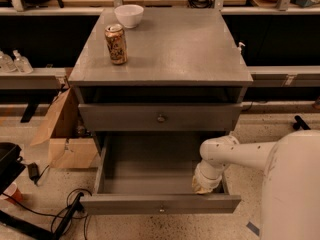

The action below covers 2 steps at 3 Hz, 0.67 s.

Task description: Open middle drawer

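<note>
The grey cabinet point(165, 49) has its top drawer point(125, 118) partly open, with a small round knob point(161, 118). Below it the middle drawer point(145, 159) stands pulled far out. It is a shallow, empty grey box whose flat front point(125, 204) has a small knob point(161, 210). The lowest drawer is hidden beneath it. My white arm point(235, 151) reaches in from the right and bends down into the drawer. My gripper point(206, 183) is inside the drawer's front right corner, just behind the front panel.
A soda can point(116, 44) and a white bowl point(129, 15) stand on the cabinet top. A cardboard box point(62, 134) leans at the left. Black cables point(55, 214) lie on the floor at the front left. My white body point(292, 189) fills the lower right.
</note>
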Each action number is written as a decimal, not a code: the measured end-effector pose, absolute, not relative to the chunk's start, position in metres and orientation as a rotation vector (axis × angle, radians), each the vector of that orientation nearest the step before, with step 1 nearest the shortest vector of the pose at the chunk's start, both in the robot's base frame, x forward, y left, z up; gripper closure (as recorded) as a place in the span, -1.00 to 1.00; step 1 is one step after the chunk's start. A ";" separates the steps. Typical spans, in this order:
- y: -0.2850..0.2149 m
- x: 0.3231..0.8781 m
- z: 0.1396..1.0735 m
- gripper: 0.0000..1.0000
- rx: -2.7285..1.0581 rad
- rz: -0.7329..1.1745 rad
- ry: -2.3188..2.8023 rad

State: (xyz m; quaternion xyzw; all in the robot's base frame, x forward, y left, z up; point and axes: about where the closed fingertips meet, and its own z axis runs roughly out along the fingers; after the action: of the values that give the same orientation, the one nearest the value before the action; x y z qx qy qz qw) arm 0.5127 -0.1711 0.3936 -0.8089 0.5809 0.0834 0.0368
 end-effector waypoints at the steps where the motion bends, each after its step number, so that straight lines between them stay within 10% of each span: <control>1: -0.171 0.513 0.394 1.00 -2.483 0.256 1.783; 2: -0.171 0.513 0.394 0.49 -2.483 0.256 1.783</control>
State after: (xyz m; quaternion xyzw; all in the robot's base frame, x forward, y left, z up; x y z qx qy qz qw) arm 0.5131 -0.1711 0.3935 -0.8089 0.5809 0.0834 0.0367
